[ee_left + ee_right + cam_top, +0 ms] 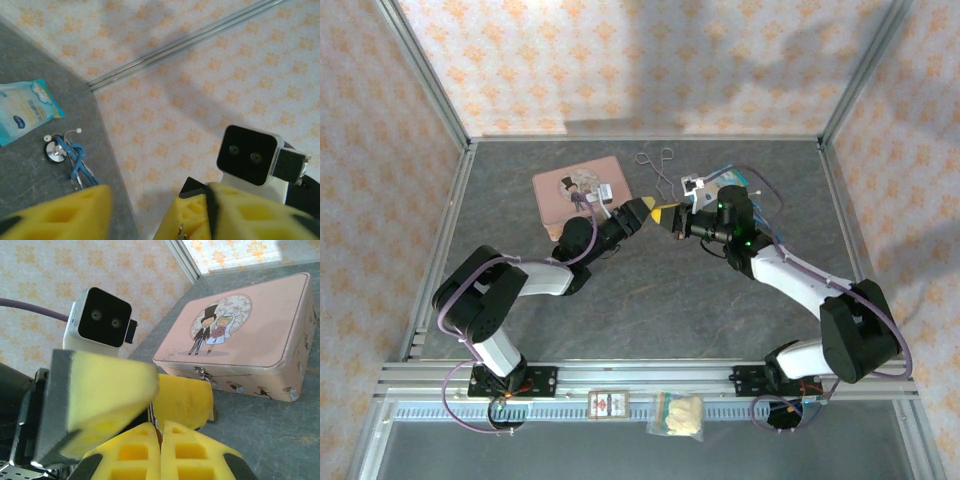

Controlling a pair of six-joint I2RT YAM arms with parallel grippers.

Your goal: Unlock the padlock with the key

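**Top external view.** The left gripper (642, 212) and the right gripper (668, 216) stand tip to tip over the table (650, 300), just beside the right edge of the pink tin (575, 190). Their long axes meet at a clear angle, like a shallow upside-down V. Neither arm is nearer than the other to the meeting point. The padlock and the key are too small to make out here. By judgement, they are hidden where the two tips meet.

**Left wrist view.** The left gripper (160, 202) is open: its two yellow fingers (60, 215) stand well apart. The tip of the right gripper (185, 216) sits inside this gap. It lies against the left gripper's right-side finger, not in the middle of the gap. A small silver bit (181, 231) shows at that tip. Whether it belongs to the key or to the padlock's shackle cannot be told.

**Right wrist view.** The right gripper (160, 430) is closed, its two fingers pressed together with only a thin slit between them. What it pinches, if anything, is hidden. The left gripper (157, 390) is directly ahead of it and points back toward it. The pink tin (250, 325) stands behind and to the right, apart from both.

The coming move probably turns on bringing the two grippers onto a shared axis. Any insertion would have to go straight along it, and the sideways offset toward one finger would need correction.
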